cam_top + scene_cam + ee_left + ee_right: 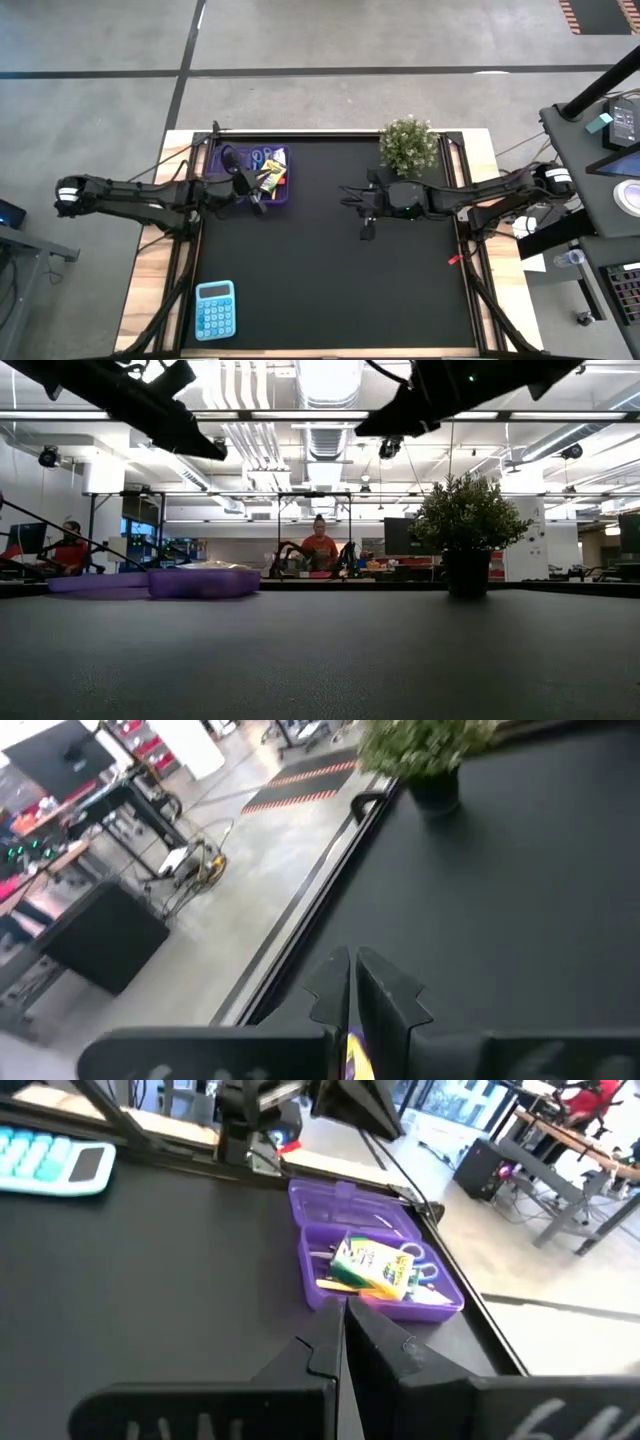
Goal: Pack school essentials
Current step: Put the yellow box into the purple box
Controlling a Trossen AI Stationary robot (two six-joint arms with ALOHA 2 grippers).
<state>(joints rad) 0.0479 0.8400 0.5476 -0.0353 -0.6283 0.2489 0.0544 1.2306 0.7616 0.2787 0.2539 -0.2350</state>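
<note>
The translucent purple case (255,168) lies open near the table's far left corner. In it are the yellow-green crayon box (375,1268), the blue-handled scissors (422,1260) and other small stationery. The case also shows low on the table (200,582). My left gripper (258,198) hangs shut above the case's near edge, well off the table; its fingers (352,982) hold nothing. My right gripper (364,205) is shut and empty over the table's middle, and its fingers (345,1338) point toward the case. A small red item (453,260) lies at the table's right edge.
A green potted plant (408,145) stands at the far edge, just beyond my right arm (468,530). A blue calculator (215,308) lies near the near left corner (50,1160). The black mat between the case and the calculator is bare. People sit in the room behind.
</note>
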